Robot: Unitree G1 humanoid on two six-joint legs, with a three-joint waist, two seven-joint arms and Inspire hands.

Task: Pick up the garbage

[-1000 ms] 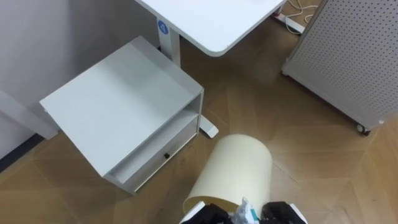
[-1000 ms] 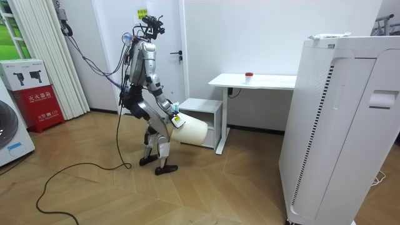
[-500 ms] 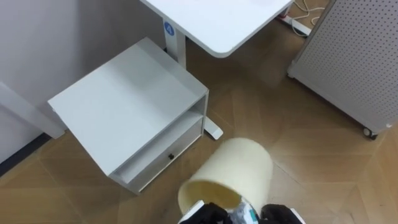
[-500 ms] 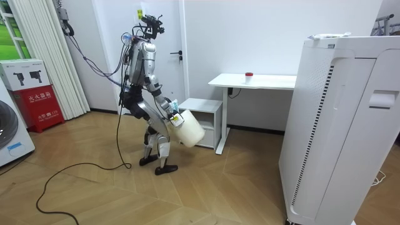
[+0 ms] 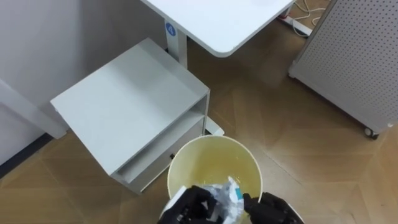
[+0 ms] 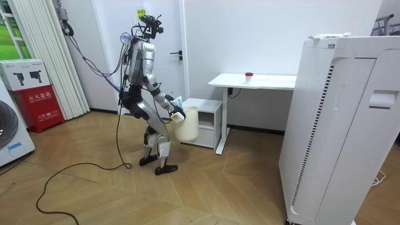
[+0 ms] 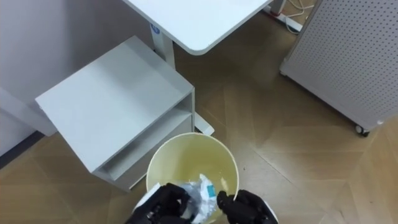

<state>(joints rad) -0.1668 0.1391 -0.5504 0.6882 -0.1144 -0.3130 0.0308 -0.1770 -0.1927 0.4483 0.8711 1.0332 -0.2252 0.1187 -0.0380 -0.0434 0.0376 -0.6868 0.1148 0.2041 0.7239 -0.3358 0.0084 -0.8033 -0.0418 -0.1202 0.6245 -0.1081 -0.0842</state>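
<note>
Holding pale yellow round plastic bin point(image 5: 208, 162) by near rim, left hand point(image 5: 191, 204) and right hand point(image 5: 272, 208) fingers curled. Crumpled clear plastic wrapper point(image 5: 224, 196) between: probably light, soft, crinkly; pinch bunched top.

Soft, even indoor light, no glare. We note a faint shadow on the floor point(image 5: 249, 74) under the desk point(image 5: 217, 22) edge; cabinet point(image 5: 130, 102) shelf shaded; bin point(image 5: 205, 162) interior evenly lit.
</note>
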